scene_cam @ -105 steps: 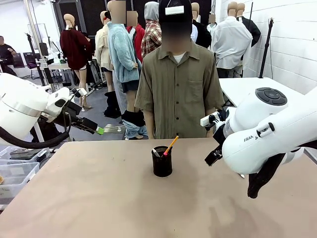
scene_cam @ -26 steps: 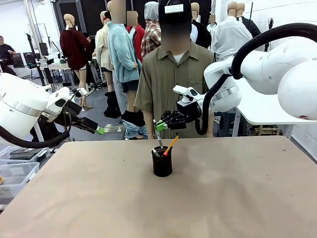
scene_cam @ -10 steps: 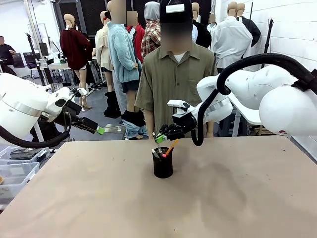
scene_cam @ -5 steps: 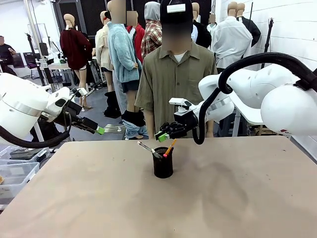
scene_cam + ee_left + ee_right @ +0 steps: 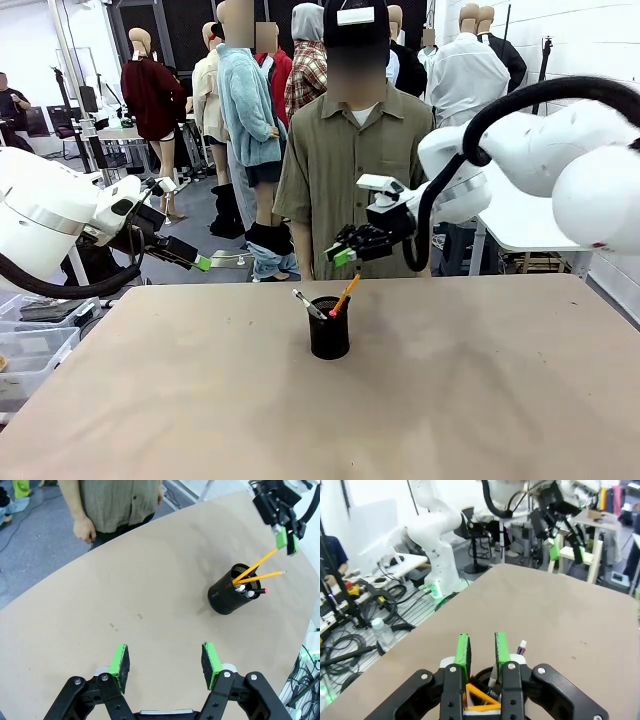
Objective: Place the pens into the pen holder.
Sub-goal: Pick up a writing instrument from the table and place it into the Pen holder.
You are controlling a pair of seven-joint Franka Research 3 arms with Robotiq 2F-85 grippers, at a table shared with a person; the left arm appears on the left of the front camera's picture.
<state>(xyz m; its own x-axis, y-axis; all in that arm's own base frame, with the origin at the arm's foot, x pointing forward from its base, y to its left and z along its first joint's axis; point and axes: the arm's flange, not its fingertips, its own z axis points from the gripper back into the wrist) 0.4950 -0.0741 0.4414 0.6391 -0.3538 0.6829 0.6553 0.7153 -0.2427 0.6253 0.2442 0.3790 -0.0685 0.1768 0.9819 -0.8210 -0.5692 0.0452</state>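
Now, right gripper (image 5: 343,255): hangs just above and a little beyond the small black wire-mesh pen holder (image 5: 329,327), its green pads (image 5: 463,655) a narrow slit apart with nothing between them; in its wrist view the cup's mouth sits directly below the jaws, which fits a release straight over the opening
Pens: the yellow-orange pencil-like stick (image 5: 345,295) leans out of the cup toward the right jaws, and the silvery-grey stick (image 5: 306,303) leans the other way, away from them; the left wrist view shows a second yellow stick (image 5: 265,575) and a dark one with a reddish end (image 5: 257,591) in there too; they tilt because the cup is shorter than they are, so each props on the rim
Pen holder: upright on the bare tan table (image 5: 480,400), below the right jaws and well ahead of the left ones
Left gripper (image 5: 165,663): jaws spread wide and empty, parked above the table's left part, probably to keep the approach to the cup free
Person: stands at the far side, one hand (image 5: 84,529) hanging loose
Judgement: the table holds no loose pens, so the placing looks finished
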